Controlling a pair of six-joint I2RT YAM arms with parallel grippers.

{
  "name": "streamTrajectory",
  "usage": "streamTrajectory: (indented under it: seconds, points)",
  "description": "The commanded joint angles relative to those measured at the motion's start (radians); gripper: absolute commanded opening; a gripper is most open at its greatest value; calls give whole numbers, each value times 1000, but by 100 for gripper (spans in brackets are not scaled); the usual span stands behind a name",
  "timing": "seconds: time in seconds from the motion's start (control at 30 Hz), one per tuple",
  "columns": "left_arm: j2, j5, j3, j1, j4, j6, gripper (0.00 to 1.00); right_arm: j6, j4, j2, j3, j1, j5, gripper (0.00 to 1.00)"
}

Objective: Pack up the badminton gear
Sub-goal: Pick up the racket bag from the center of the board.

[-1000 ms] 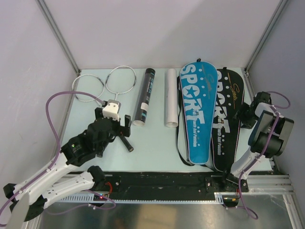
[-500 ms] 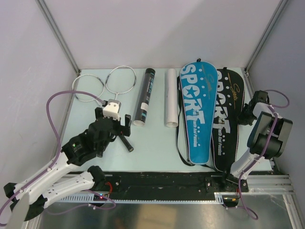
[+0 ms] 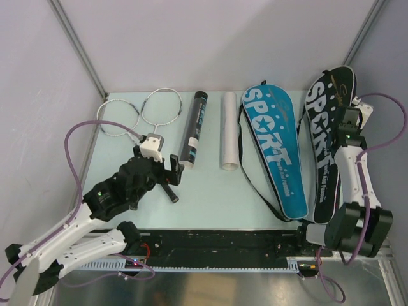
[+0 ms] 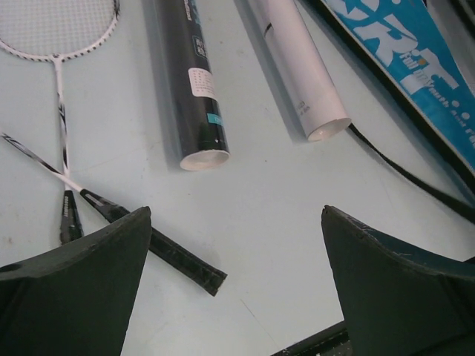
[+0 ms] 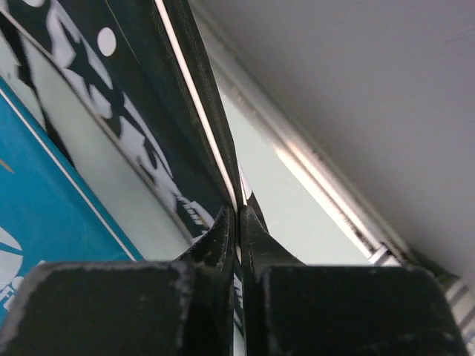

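Note:
Two slim rackets [image 3: 137,115] lie crossed at the far left, their black handles [image 4: 182,256] pointing near. A long black tube [image 3: 194,127] and a white tube [image 3: 228,131] lie side by side mid-table. My left gripper [image 3: 156,163] hovers open over the handles [image 4: 236,215], holding nothing. The blue racket cover [image 3: 274,150] lies flat. My right gripper [image 3: 342,129] is shut on the edge of the black racket cover [image 3: 322,121], which is tilted up on its side; in the right wrist view the fingers [image 5: 239,211] pinch its thin rim [image 5: 193,89].
The enclosure's right wall and metal frame rail [image 5: 334,200] run close beside the right gripper. A black strap [image 4: 415,182] from the blue cover [image 4: 415,67] trails across the table. A black rail [image 3: 217,242] borders the near edge.
My right gripper shut on the black cover's edge, then swung far and upward, lifting the cover onto its side. The blue cover slid and tilted rightward. The left arm barely moved.

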State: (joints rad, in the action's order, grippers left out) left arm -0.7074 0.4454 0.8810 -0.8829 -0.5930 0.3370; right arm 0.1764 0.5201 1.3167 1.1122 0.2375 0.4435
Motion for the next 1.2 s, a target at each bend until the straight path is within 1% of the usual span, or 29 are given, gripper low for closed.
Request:
streamTrajectory:
  seconds: [0.0,0.07,0.13,0.23,0.3,0.43,0.53,0.63,0.77,1.03,1.17]
  points:
    - [-27,-42,32,7,25,54,100,-50,-152,-126,57,-61,246,0]
    - [-35,-50,30,7,25,53,100,-77,-190,-166,57,-88,256,0]
    - [-42,-54,31,7,26,55,100,-95,-219,-200,62,-109,215,0]
    - [-52,-55,38,7,26,56,100,-113,-219,-220,87,-145,141,0]
    - [-59,-50,43,7,27,56,100,-133,-211,-219,108,-195,123,0]
    - [-69,-44,50,8,27,66,100,-185,-250,-224,119,-307,151,0]
    - [-75,-49,53,8,29,75,100,-207,-294,-237,120,-359,169,0]
    - [-79,-59,50,9,30,78,100,-251,-381,-260,120,-405,229,0]
    - [-92,-80,49,9,36,82,100,-294,-493,-309,120,-430,270,0]
    - [-151,-107,74,13,60,126,100,-395,-760,-376,120,-440,292,0]
    - [-159,-116,70,15,67,139,100,-460,-909,-388,121,-434,258,0]
